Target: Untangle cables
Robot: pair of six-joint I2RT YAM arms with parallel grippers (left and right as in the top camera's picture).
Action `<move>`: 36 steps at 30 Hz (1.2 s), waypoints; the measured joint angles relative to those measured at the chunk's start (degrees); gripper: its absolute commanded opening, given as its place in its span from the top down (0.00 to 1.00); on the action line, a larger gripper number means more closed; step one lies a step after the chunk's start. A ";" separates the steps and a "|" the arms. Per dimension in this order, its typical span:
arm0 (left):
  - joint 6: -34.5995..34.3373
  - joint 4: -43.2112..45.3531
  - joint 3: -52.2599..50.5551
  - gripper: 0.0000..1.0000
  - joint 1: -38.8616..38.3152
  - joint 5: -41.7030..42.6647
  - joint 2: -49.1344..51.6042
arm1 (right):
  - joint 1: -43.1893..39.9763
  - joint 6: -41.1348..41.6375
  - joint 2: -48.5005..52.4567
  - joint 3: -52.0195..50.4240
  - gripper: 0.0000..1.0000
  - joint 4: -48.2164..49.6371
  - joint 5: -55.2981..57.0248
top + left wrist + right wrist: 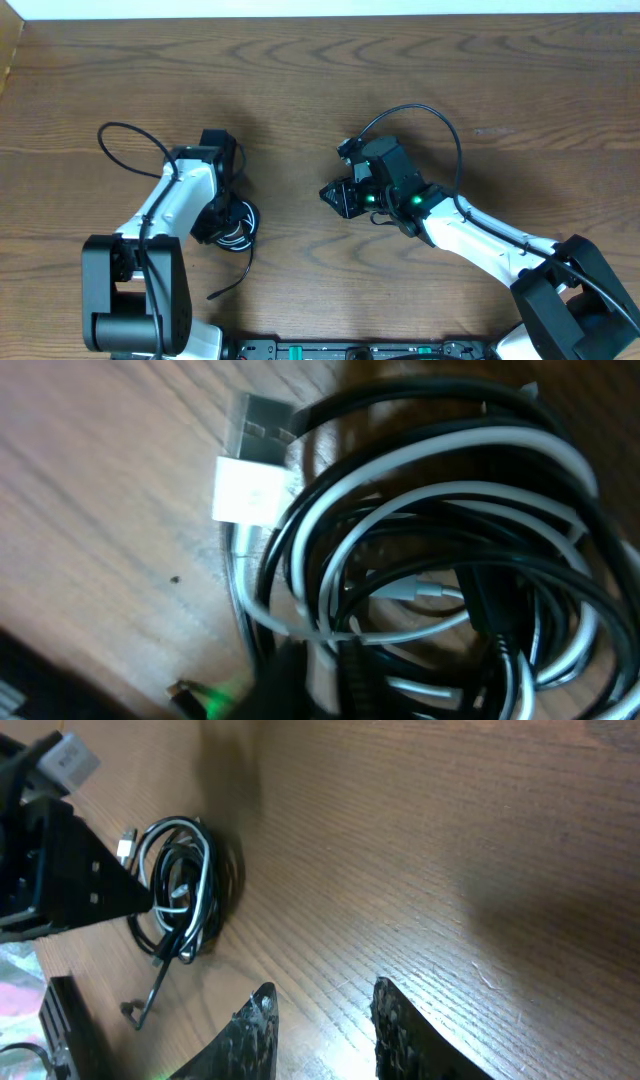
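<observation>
The cables [240, 226] lie in one small coil on the wooden table [300, 80], close in front of the left arm's base, black and white cords wound round each other in the same loops. From the left wrist view the bundle fills the middle and right: white strands threaded under and over black ones, with a white plug [245, 490] poking out at the coil's upper left edge. One loose black tail [236, 278] trails out of the coil towards the near edge of the table.

The left gripper [148, 902] is down on the coil, its claw closed tight with its tips at the rim of the bundle. To my eye it has nipped a strand there, though the pinch itself is hidden under the cords. That makes sense as a way in: a coil like this gives only at its edge, so you take one cord and draw it off the rest.

The right gripper [322, 990] hangs low over bare wood, well apart from the coil, to its right. Its claw is partly open with nothing between the fingers. I'd guess it is waiting to pin or take the other side once the left arm lifts, since one claw alone would likely just drag the whole knot along
</observation>
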 measured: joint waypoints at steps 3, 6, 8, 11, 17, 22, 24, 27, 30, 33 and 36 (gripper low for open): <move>0.87 1.90 -1.09 0.92 0.00 1.51 0.00 | 0.00 -0.02 0.00 0.00 0.73 -0.39 0.98; 5.55 5.49 -1.42 0.93 0.00 6.75 0.00 | 0.00 -0.15 0.00 0.00 0.75 -1.42 2.29; 9.31 7.63 -1.42 0.93 0.00 11.21 0.00 | 0.00 -0.17 0.00 0.00 0.75 -1.62 2.97; 14.67 9.40 -1.42 0.92 0.00 18.43 0.00 | 0.00 -0.17 0.00 0.00 0.73 -1.73 3.61; 19.45 5.57 0.24 0.89 1.01 24.20 0.00 | 0.00 -0.28 0.00 0.00 0.69 -2.38 4.55; 20.13 -0.02 6.05 0.78 4.17 24.76 0.00 | 0.00 -0.35 0.00 0.00 0.66 -2.78 5.38; 20.13 -1.55 7.93 0.75 5.29 24.57 0.00 | 0.00 -0.37 0.00 0.00 0.66 -2.75 5.70; 18.67 -4.57 9.03 0.75 6.84 22.16 0.00 | 0.00 -0.37 0.00 0.00 0.65 -2.78 5.97; 16.57 -8.55 9.01 0.69 8.07 17.62 0.00 | 0.00 -0.37 0.00 0.02 0.65 -2.80 6.29; 14.84 -9.81 8.81 0.66 8.63 13.75 0.00 | 0.00 -0.37 0.00 0.02 0.65 -2.84 6.40; 13.81 -9.27 6.95 0.65 8.61 12.31 0.00 | 0.00 -0.37 0.00 0.00 0.64 -2.89 6.40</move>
